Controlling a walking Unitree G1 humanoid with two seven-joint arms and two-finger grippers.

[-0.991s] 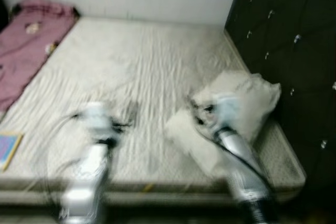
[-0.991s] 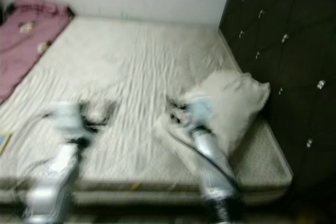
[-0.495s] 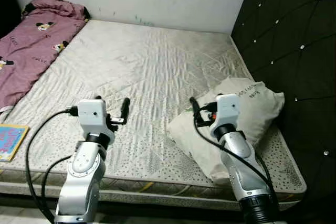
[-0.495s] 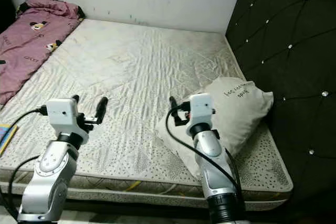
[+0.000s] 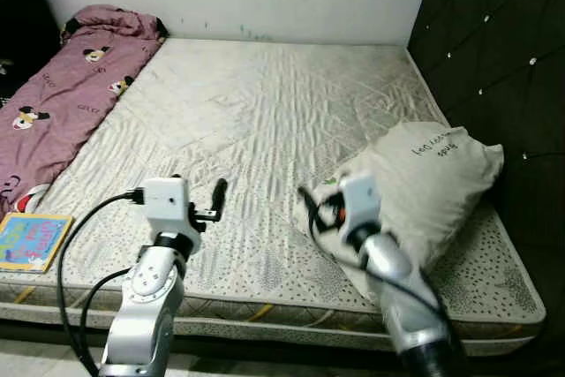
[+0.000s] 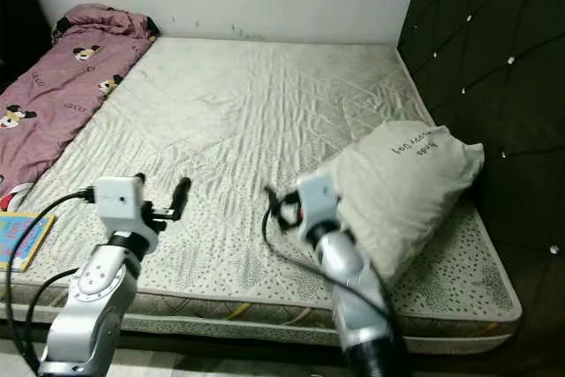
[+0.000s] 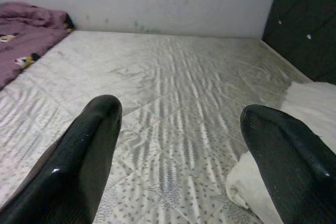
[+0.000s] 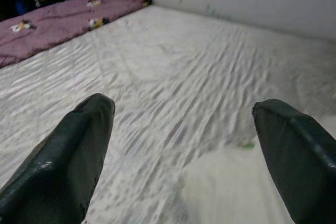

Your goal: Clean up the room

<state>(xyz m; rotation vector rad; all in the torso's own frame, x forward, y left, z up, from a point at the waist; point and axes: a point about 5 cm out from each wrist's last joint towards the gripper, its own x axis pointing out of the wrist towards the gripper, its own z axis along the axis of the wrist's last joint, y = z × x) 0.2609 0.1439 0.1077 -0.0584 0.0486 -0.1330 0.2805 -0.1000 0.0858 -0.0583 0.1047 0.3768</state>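
Here a plump beige pillow (image 5: 424, 178) lies beside both spread-fingered, empty grippers (image 7: 178, 124) (image 8: 184, 124)

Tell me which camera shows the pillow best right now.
The left eye view: the whole pillow lies sharp at the mattress's right edge, lettering visible. The right eye view matches. Both wrist views catch just a blurred white corner.

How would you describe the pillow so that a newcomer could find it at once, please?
Start from the bare mattress and go to its side by the dark tufted headboard. The pillow lies there, near the front edge: pale beige, puffy, with small dark lettering on its top.
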